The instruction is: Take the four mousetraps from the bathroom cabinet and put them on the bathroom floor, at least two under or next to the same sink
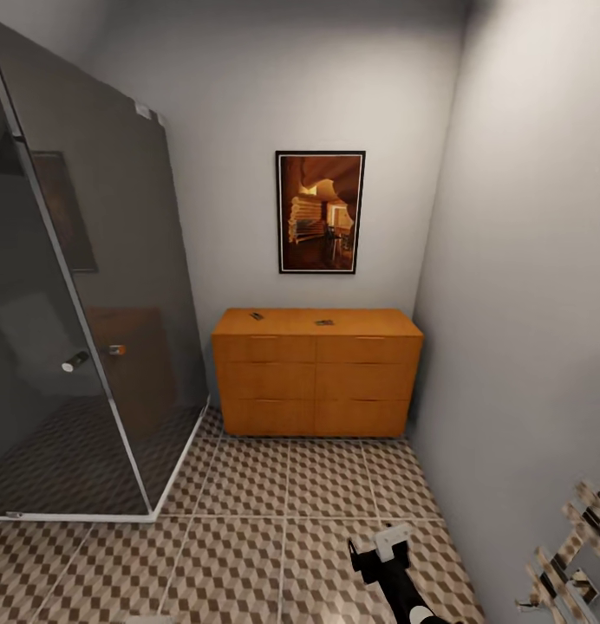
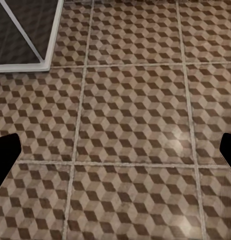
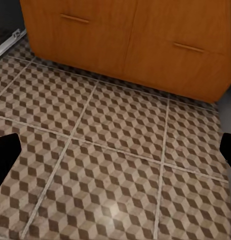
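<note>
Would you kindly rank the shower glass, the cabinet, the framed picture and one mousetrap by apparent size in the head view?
1. Shower glass, though it is nearest.
2. Cabinet.
3. Framed picture.
4. Mousetrap, tiny on the cabinet top.

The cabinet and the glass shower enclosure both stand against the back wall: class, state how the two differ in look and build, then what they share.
The cabinet is opaque orange-brown wood; the shower enclosure is dark see-through glass. The cabinet is low, with a flat top carrying small objects; the enclosure rises far taller. The cabinet has rows of drawers; the enclosure has a knob on its panel. Both rest on the cube-patterned floor.
</note>
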Tool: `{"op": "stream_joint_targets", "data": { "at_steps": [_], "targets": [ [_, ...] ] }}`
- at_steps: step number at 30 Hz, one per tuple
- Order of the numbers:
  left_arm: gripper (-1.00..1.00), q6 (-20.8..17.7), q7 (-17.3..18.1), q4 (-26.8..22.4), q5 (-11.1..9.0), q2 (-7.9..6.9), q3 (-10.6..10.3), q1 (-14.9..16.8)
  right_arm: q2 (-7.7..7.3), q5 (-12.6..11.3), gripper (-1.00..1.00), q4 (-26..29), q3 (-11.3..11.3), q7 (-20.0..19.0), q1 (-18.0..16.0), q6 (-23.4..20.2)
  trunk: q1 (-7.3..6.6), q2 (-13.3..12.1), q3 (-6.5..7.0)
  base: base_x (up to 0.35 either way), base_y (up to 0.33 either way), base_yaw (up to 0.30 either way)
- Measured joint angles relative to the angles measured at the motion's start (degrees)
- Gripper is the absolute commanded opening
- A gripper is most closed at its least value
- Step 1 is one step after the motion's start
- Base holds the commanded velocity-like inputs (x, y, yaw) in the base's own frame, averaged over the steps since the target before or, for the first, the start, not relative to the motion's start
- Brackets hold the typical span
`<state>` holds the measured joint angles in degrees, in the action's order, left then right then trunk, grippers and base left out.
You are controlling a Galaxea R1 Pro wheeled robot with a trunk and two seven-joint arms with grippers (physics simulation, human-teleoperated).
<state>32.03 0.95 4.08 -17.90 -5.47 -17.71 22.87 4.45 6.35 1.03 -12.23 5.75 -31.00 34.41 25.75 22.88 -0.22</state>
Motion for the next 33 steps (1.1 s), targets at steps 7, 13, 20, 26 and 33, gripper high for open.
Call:
{"op": "stream_joint_targets", "data": {
  "at_steps": [7,13,20,26,33],
  "targets": [
    [1.00,0.0,0.0,0.0,0.0,0.01,0.0,0.0,0.02,0.0,1.00,0.0,0.0,0.0,0.0,0.0,0.00,0.0,0.00,0.086,-0.242,0.000],
    [1.00,0.0,0.0,0.0,0.0,0.00,0.0,0.0,0.01,0.0,1.00,0.0,0.0,0.0,0.0,0.0,0.00,0.0,0.00,0.087,-0.169,0.000],
    [1.00,0.0,0.0,0.0,0.0,0.00,0.0,0.0,-0.08,0.0,1.00,0.0,0.0,0.0,0.0,0.0,0.01,0.0,0.00,0.029,-0.020,0.000],
    [1.00,0.1,0.0,0.0,0.0,0.00,0.0,0.0,-0.08,0.1,1.00,0.0,0.0,-0.1,0.0,-0.1,0.01,0.0,0.00,0.003,-0.002,0.000],
    [1.00,0.1,-0.1,0.0,0.0,0.00,0.1,0.0,-0.07,0.1,1.00,0.0,0.0,-0.1,0.0,-0.1,0.01,0.0,0.00,0.000,0.000,0.000]
  ]
}}
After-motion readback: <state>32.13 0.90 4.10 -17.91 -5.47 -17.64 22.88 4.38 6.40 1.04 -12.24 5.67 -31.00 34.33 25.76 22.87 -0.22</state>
